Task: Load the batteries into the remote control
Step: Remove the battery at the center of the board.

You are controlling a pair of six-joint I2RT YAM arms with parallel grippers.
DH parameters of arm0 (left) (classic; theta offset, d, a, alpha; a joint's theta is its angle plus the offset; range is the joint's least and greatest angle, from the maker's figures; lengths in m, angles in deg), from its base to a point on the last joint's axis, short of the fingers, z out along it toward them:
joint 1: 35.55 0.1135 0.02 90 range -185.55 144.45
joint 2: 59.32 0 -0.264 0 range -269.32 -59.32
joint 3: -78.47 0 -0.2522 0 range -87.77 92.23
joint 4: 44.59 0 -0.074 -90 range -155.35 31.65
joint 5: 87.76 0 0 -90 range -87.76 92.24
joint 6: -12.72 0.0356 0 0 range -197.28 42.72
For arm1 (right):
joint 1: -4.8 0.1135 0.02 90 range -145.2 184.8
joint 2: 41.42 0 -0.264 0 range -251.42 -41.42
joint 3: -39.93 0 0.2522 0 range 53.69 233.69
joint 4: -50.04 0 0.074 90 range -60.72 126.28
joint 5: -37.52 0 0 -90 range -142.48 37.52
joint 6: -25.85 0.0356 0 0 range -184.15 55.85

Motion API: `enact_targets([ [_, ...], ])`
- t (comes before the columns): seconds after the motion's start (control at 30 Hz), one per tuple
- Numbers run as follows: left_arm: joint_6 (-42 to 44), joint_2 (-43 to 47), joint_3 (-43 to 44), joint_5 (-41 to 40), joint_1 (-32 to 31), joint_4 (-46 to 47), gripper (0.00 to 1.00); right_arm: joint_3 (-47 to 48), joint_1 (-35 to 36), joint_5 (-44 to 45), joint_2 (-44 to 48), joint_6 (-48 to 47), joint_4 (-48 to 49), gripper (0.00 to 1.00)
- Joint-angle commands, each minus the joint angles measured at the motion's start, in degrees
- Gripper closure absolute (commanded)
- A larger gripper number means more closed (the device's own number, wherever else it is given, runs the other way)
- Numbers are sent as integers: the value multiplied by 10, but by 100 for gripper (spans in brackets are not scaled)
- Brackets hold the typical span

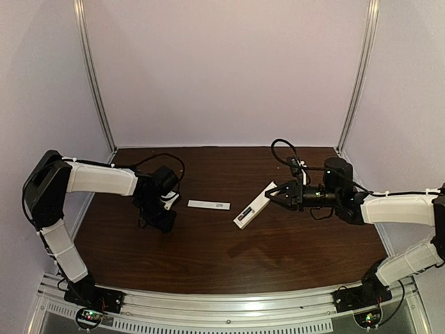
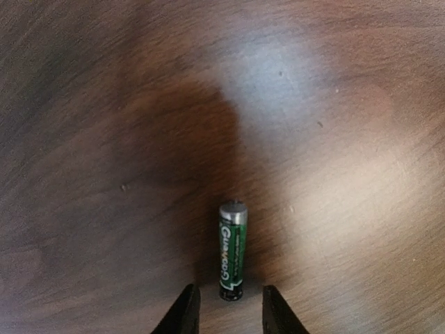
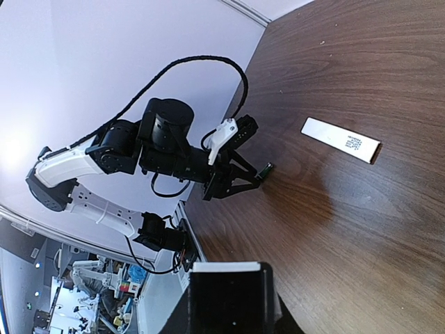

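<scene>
One battery (image 2: 233, 250), a green and black cylinder with a silver end, lies on the wooden table. It sits between the tips of my left gripper (image 2: 229, 314), which is open and low over it. The battery also shows in the right wrist view (image 3: 265, 169), at the left gripper's (image 3: 240, 177) fingertips. No second battery is in view. My right gripper (image 1: 273, 195) is shut on one end of the white remote control (image 1: 252, 207) at the table's middle right. In the right wrist view, the remote control (image 3: 226, 266) fills the space between the jaws.
A thin flat white strip (image 1: 208, 204) with small print lies on the table between the two grippers. It also shows in the right wrist view (image 3: 341, 139). White walls enclose the table on three sides.
</scene>
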Motion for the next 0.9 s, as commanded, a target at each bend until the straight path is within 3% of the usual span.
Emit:
enact_targets([
  [0.0, 19, -17, -8, 11, 5, 28, 70, -10, -4, -20, -10, 21, 52, 100],
  [0.37, 41, -20, -1, 65, 3, 52, 99, -23, -6, -37, -34, 75, 106, 100],
  [0.6, 76, 51, 73, 117, -45, 25, 100, -35, -6, -12, -50, 101, 116, 100],
  [0.87, 98, 68, 180, 191, -129, -30, 100, -78, 5, 4, -90, 158, 239, 100],
])
